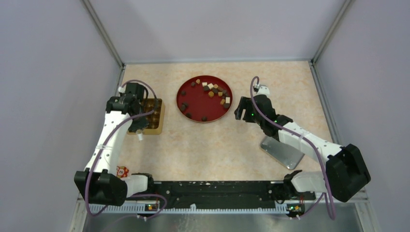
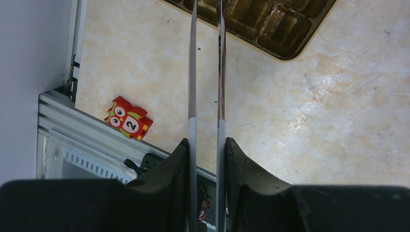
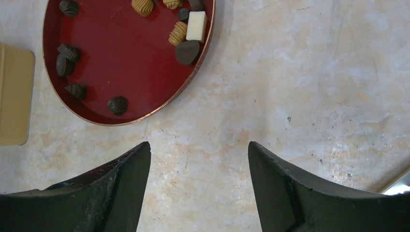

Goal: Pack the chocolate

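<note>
Chocolate on the red plate

The chocolate [image 1: 212,92] lies in small pieces on the red plate [image 1: 193,104] in the middle of the worktop [image 1: 217,145]. The left fingers [image 2: 174,164] are narrow, pinching thin metal tweezers [image 2: 192,72] that point at the gold tray [image 2: 270,29]. The right fingers [image 3: 125,179] are wide and hold nothing, near the plate.

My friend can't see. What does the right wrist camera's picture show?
A round red plate of little chocolates, dark brown, tan and one white, sits at the top left on a pale marbled table. The right gripper hangs open and empty below it, and the corner of a tan box peeks in at the left edge.
</note>
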